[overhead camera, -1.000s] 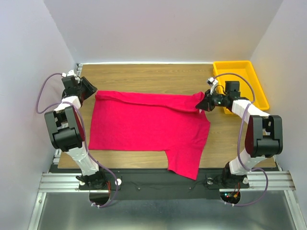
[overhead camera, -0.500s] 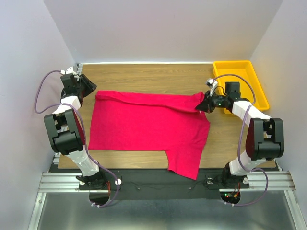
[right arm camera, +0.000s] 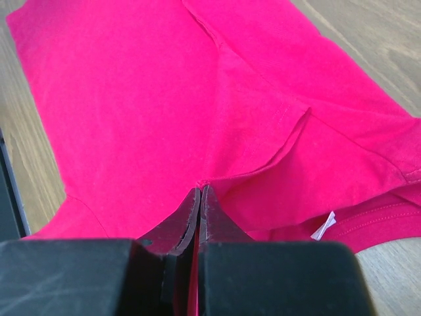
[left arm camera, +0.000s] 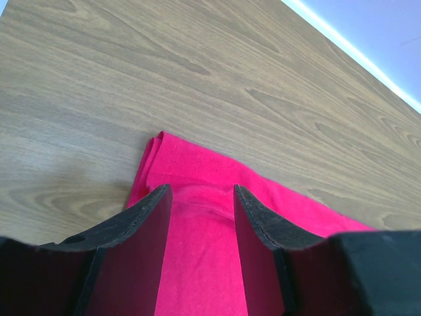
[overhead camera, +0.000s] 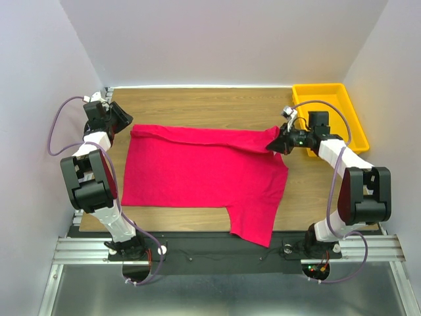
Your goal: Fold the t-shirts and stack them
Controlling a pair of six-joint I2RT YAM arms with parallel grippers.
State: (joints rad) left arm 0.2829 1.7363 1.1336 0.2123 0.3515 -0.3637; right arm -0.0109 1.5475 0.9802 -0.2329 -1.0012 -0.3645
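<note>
The crimson-pink t-shirt [overhead camera: 197, 171] lies spread on the wooden table, its far edge folded over, one sleeve hanging over the near edge. My left gripper [overhead camera: 125, 123] is open at the shirt's far left corner; in the left wrist view the t-shirt [left arm camera: 197, 250] lies between my left gripper's [left arm camera: 200, 197] black fingers. My right gripper [overhead camera: 273, 143] is shut on the shirt's far right corner; in the right wrist view my right gripper [right arm camera: 199, 191] pinches a fold of the t-shirt [right arm camera: 145, 85]. A small white neck label [right arm camera: 323, 227] shows beside it.
A yellow plastic tray [overhead camera: 325, 92] stands at the far right corner of the wooden table [overhead camera: 197, 105], just behind the right arm. White walls close in on the left, right and back. A black rail [overhead camera: 217, 247] runs along the near edge.
The right gripper has drawn slightly back and left with the shirt corner. The left gripper has risen a little. The shirt lies about the same.
</note>
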